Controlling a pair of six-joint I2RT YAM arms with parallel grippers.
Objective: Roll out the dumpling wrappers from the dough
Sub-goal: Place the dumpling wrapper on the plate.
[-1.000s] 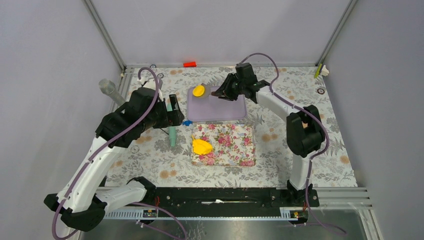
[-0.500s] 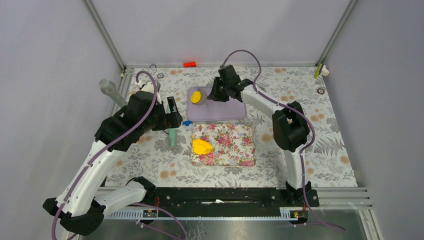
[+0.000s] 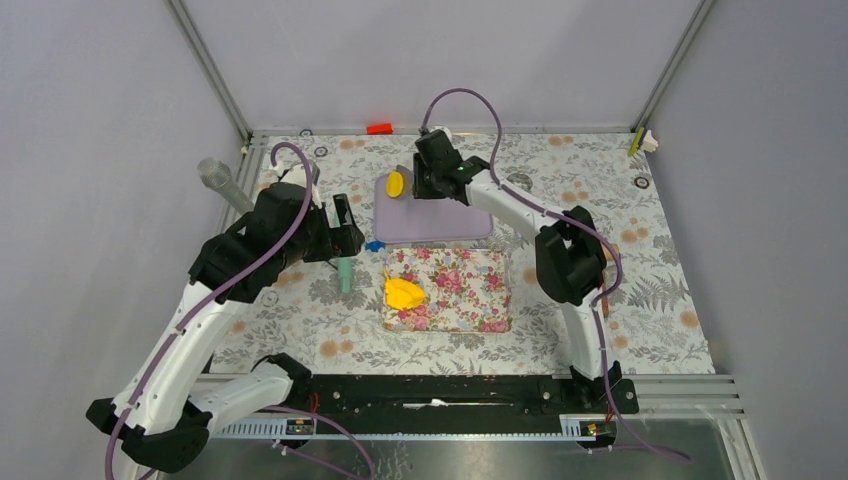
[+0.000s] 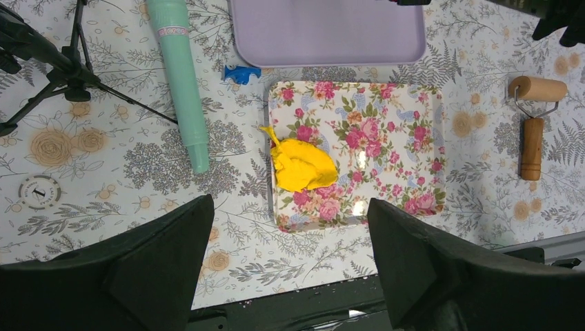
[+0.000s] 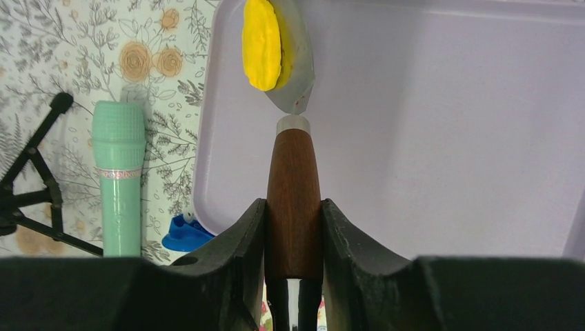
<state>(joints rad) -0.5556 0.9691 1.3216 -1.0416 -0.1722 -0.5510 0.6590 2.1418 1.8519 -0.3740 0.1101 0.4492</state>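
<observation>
Swept leftward over the purple tray (image 5: 441,138), the dumpling wrapper (image 5: 262,45) is seen on a spatula (image 5: 293,172) clamped in the right gripper (image 5: 293,221). The dough (image 4: 302,165) is left on the floral tray (image 4: 393,186) beneath the wide-spread left gripper (image 4: 286,214). A transfer is judged in hand; a gentle tilt is called for to slide it off.

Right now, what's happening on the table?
The right gripper is shut on a spatula, whose blade carries a wrapper at the purple tray's far left corner. The left gripper hangs open above the floral tray, holding nothing. The dough lies on that floral tray.
</observation>
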